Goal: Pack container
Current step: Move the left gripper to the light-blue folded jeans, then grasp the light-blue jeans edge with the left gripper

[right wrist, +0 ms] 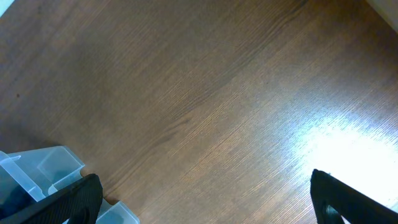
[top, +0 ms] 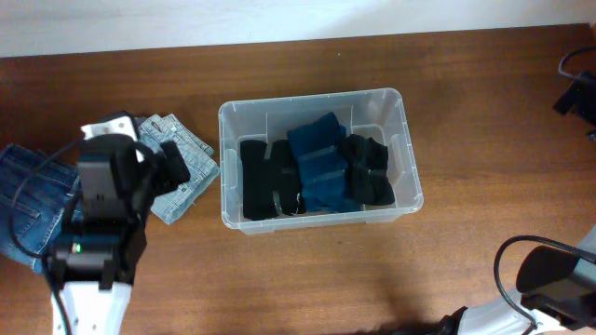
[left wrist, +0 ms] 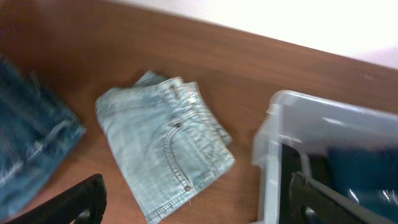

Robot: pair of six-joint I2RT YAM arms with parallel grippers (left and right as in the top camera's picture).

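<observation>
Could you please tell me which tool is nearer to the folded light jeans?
Left. The left tool hovers over the light jeans; the right tool is far off, beyond the container.

The wooden table carries the container, light folded jeans and darker jeans.

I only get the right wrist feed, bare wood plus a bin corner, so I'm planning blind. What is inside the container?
Observer: The container holds folded black clothes on both sides of a blue piece.
Operator: Anything lying outside it?
Observer: Yes, folded light-wash jeans lie beside its left wall, not touching it.
Operator: Where is the left gripper?
Observer: The left gripper is above those jeans, open and holding nothing.
</observation>
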